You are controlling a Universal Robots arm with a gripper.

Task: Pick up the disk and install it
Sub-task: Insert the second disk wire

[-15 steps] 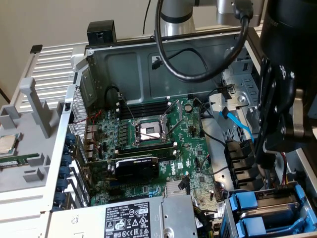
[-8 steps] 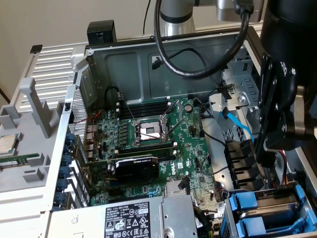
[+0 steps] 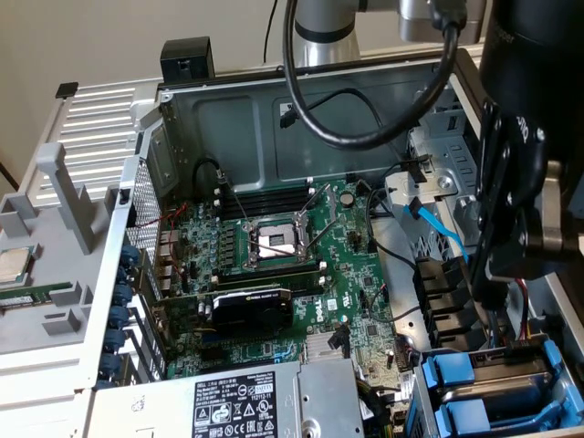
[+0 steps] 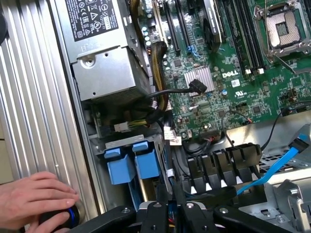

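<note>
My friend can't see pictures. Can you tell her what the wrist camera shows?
An open computer case: a green motherboard, a grey power-supply box and two blue drive handles. A person's hand holds a black device beside the case.

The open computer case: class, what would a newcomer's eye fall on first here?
The green Dell motherboard with its empty processor socket fills the case's middle. Two blue drive carriers sit at the exterior view's lower right, below the black robot arm. In the wrist view, a person's hand holds a black device on the ribbed surface beside the case.
</note>
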